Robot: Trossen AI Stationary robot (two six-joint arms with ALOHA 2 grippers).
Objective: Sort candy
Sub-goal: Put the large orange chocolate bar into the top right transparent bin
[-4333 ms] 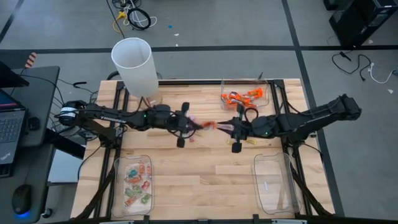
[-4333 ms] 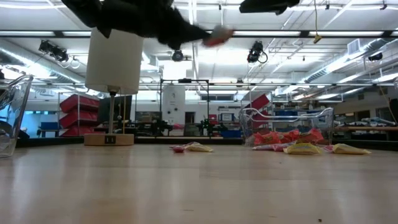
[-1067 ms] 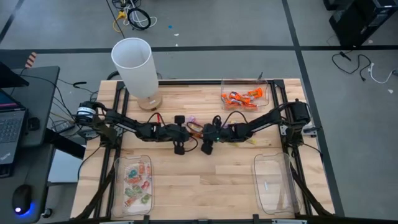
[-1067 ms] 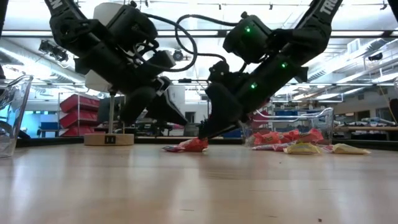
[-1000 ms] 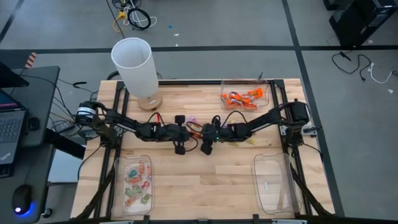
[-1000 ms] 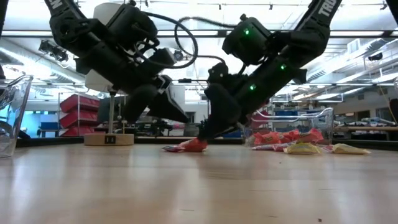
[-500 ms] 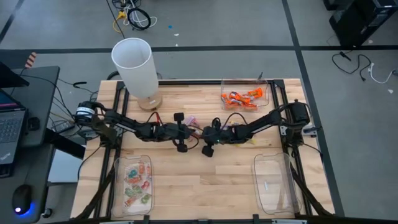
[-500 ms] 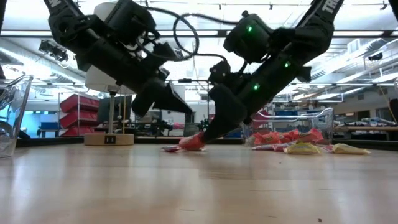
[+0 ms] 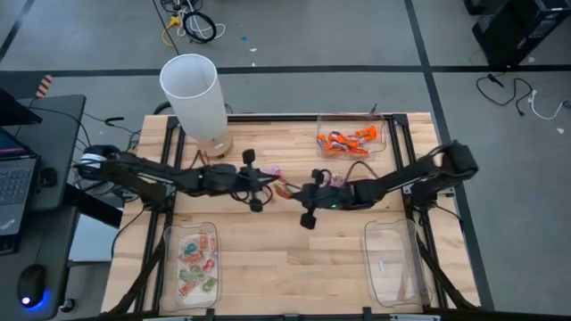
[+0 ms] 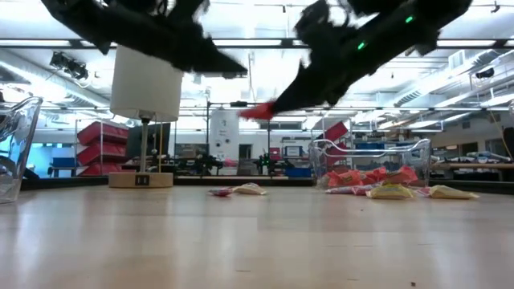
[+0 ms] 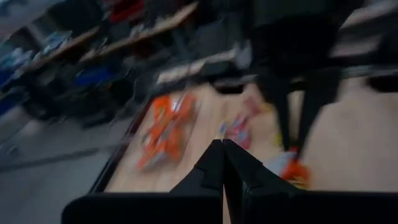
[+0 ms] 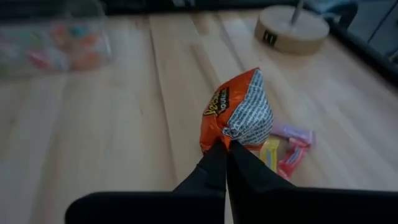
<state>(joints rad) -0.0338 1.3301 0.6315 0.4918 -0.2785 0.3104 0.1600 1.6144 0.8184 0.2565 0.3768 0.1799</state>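
Observation:
My right gripper [image 12: 225, 151] is shut on an orange-wrapped candy [image 12: 236, 115] and holds it in the air over the table's middle [image 9: 285, 189], well above the wood in the low view [image 10: 255, 111]. My left gripper [image 11: 222, 155] is shut and empty. It hovers just left of the right one [image 9: 268, 183], raised high [image 10: 239, 72]. Pink and yellow candies [image 12: 283, 148] lie flat on the table below [image 10: 241, 190]. More loose candies [image 10: 393, 191] lie further right. My right gripper pinches the orange candy by one end of its wrapper [image 12: 219, 142] between the two fingertips. The fingers slant down from the table's right side. The candy is lifted clear of the table and sticks out beyond the fingertips, with its white printed panel [image 12: 249, 112] facing the wrist camera.
A clear tray of orange candies [image 9: 350, 138] stands at the far right. A tray of mixed candies [image 9: 192, 263] sits near left and a clear tray [image 9: 393, 263] near right. A white cylinder lamp [image 9: 192, 89] on a round wooden base [image 12: 292, 28] stands far left.
Both grippers have risen from the table top. My right gripper has lifted the orange candy clear of the wood and drawn back a little toward the right. My left gripper has gone up and pulled back toward the left. The pink and yellow candies stay where they lay.

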